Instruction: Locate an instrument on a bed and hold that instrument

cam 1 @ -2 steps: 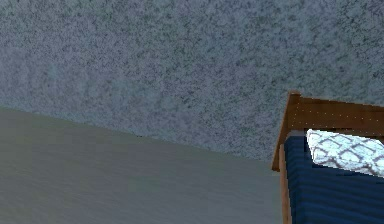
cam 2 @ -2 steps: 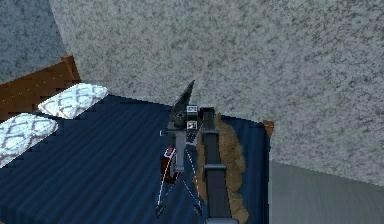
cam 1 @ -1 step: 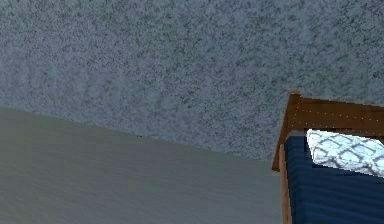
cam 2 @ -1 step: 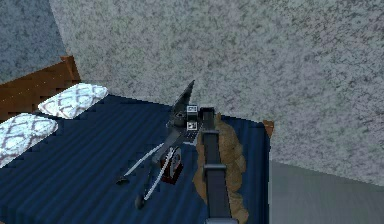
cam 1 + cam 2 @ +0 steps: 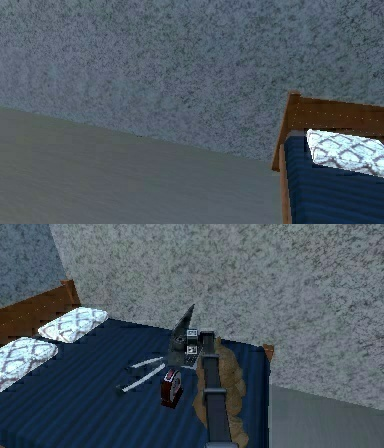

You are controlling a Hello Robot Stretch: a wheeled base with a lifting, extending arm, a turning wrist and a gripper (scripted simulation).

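A bed with a dark blue cover (image 5: 90,399) and a wooden headboard (image 5: 35,312) takes up the arm side view's left and middle. The arm (image 5: 213,389) reaches up over it from the bottom edge. My gripper (image 5: 131,378) stretches its two thin fingers (image 5: 148,362) leftward above the cover. A small red and dark thing (image 5: 172,388) lies on the cover just below the gripper's body. A long brown thing (image 5: 236,389) lies along the arm's right side; its shape is too vague to name. I cannot tell whether the gripper holds anything. The bed's corner (image 5: 330,195) also shows at the forward view's right.
Two white patterned pillows (image 5: 72,324) (image 5: 22,357) lie by the headboard; one pillow (image 5: 345,151) shows in the forward view too. A speckled grey wall (image 5: 180,70) stands ahead and behind the bed. Bare floor (image 5: 120,180) spreads across the forward view's left.
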